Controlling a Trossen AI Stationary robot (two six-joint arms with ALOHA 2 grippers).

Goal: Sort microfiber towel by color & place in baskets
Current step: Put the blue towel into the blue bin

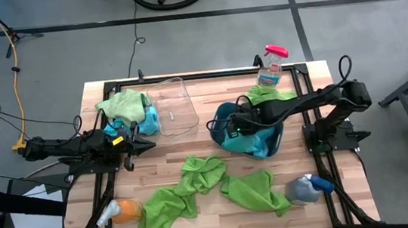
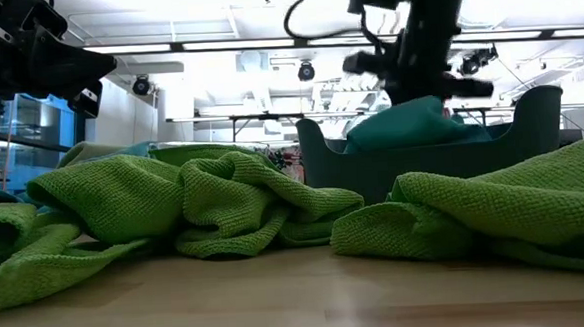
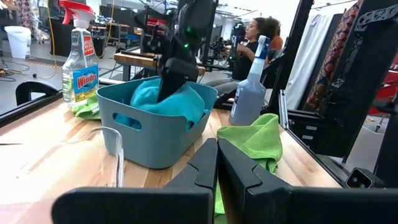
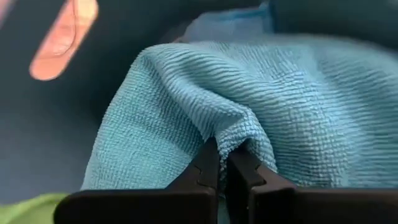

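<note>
Wooden slatted worktop (image 1: 192, 149) seen from above. Right end effector (image 4: 222, 163), clenched on a fold of teal-blue microfiber towel (image 4: 249, 93), sits inside the opaque dark teal-blue plastic basket (image 1: 248, 136) right of centre. Left end effector (image 3: 217, 163), clenched with nothing between its fingers, hovers at 9 o'clock beside the clear see-through plastic basket (image 1: 171, 106), whose long axis runs toward 12 o'clock. Green microfiber towels (image 1: 189, 191) lie crumpled toward 6 o'clock, between an orange spray bottle (image 1: 119, 212) and a blue-grey spray bottle (image 1: 307, 188).
</note>
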